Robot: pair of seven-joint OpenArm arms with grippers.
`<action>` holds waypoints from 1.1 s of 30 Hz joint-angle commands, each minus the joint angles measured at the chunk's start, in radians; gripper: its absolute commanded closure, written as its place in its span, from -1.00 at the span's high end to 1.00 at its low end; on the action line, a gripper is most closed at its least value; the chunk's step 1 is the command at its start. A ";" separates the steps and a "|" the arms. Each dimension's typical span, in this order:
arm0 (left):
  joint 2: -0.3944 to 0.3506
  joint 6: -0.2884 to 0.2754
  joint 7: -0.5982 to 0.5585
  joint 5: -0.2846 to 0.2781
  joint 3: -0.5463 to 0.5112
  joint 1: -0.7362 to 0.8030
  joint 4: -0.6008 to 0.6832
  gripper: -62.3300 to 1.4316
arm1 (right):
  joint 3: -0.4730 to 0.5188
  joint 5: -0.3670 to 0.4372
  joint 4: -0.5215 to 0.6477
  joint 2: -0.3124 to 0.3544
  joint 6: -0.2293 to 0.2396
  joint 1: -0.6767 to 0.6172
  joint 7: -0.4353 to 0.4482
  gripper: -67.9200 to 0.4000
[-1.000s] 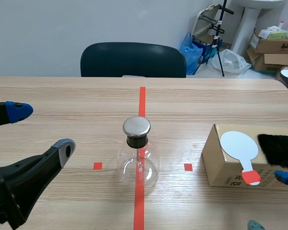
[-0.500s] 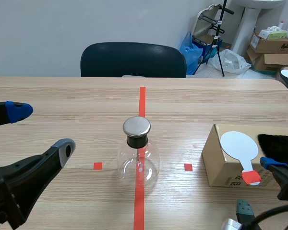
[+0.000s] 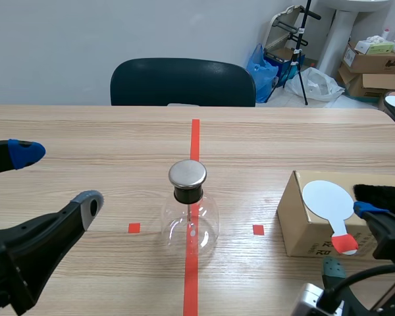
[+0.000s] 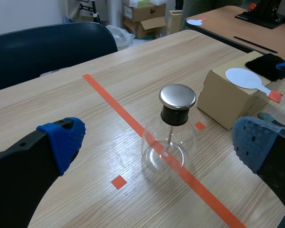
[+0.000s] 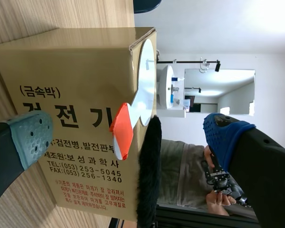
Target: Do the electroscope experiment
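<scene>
Gaping wide, empty: left pincer [image 3: 56,178] | right pincer [image 5: 128,134] likewise (paddle [image 3: 328,197] ahead)

Dark chair [image 3: 182,81] stands at the far edge of the wood-grain table [image 3: 85,131]. Plain pale wall [image 3: 85,39] behind the chair. Right of the chair: blue bag [image 3: 262,66], black stand [image 3: 303,49], white pedestal [image 3: 338,36], cardboard boxes [image 3: 372,64].

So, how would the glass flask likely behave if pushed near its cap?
The flask looks like thin clear glass, so probably fragile and slippery. Its round body narrows to a metal cap, so a high push may tip it rather than slide it.
</scene>
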 commanded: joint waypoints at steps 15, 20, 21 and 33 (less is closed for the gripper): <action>0.002 -0.001 -0.014 -0.009 0.001 -0.003 0.018 1.00 | 0.008 -0.022 0.020 0.005 -0.016 0.004 -0.013 1.00; 0.002 -0.001 -0.014 -0.009 0.001 -0.003 0.018 1.00 | 0.008 -0.029 0.020 0.005 -0.016 0.004 -0.009 1.00; 0.002 -0.001 -0.014 -0.009 0.001 -0.003 0.018 1.00 | 0.008 -0.029 0.020 0.005 -0.016 0.004 -0.004 1.00; 0.002 -0.001 -0.014 -0.009 0.001 -0.003 0.018 1.00 | 0.008 -0.045 0.020 0.005 -0.016 0.004 0.002 0.24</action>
